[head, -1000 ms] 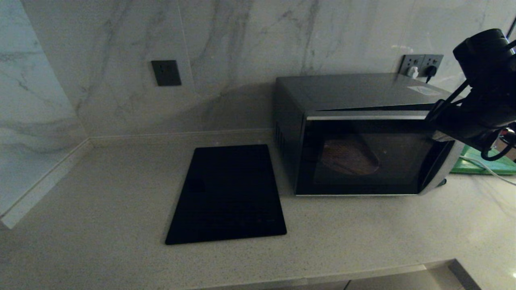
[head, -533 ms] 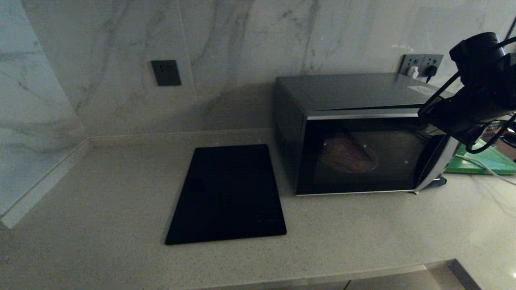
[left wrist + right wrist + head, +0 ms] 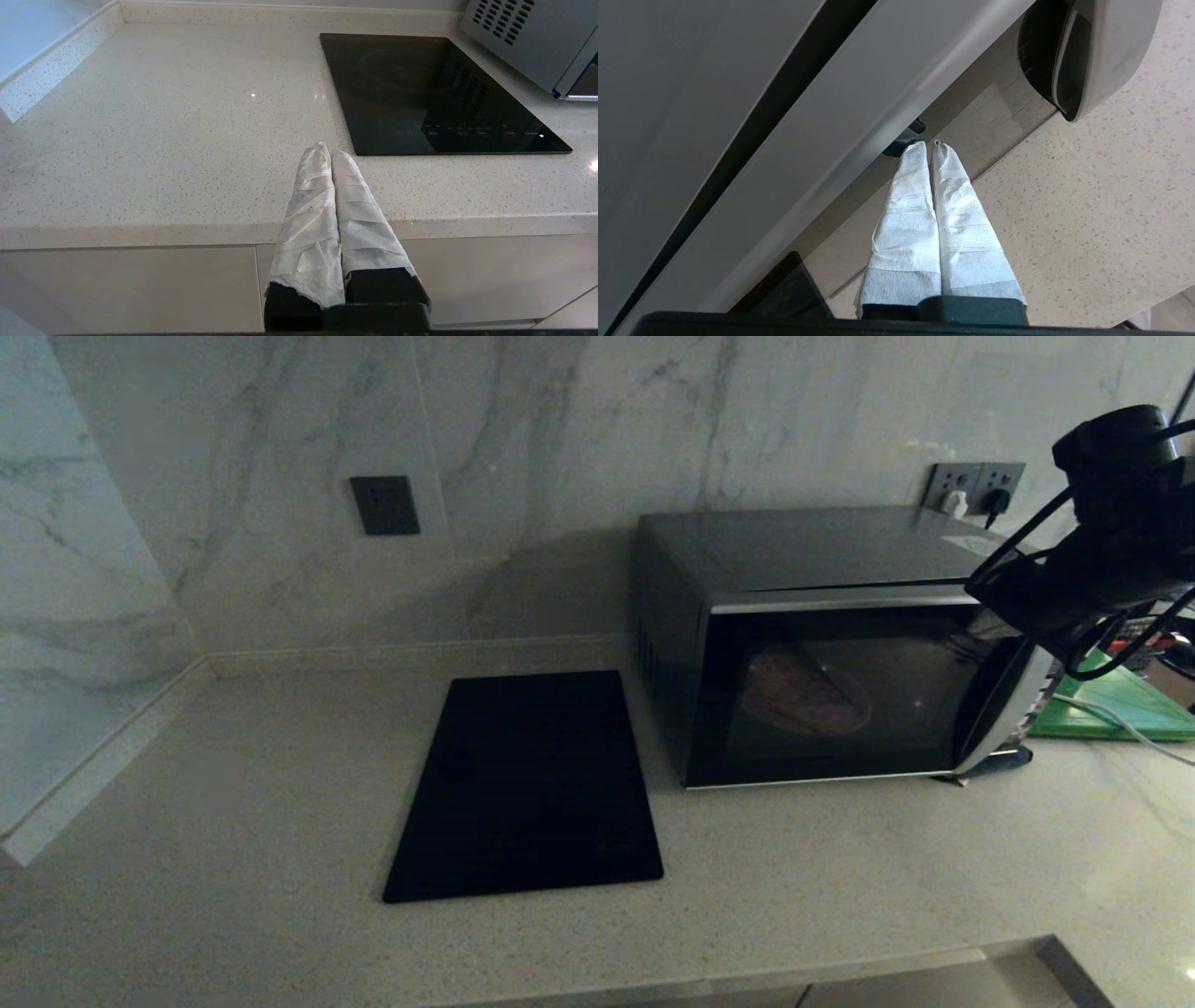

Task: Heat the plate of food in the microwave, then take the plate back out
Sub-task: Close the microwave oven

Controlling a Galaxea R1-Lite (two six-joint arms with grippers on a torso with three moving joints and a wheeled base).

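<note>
Since a second ago the door of the microwave has been swung nearly shut by the right gripper, though a thin gap can be seen along the top edge. A dim shape behind the glass is taken to be the plate of food. Both wrapped jaws are pressed together, nothing held; the left gripper is parked off the counter edge. Closing seems to be the step; a final push, then the buttons, is probably needed.

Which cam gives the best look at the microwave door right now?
Head view: the microwave shows whole, dark glass door facing the camera, the plate of food dim behind it. The right wrist view shows only the door's top edge and handle end beside the right gripper, fingers together. The left wrist view catches just a vented corner.
</note>
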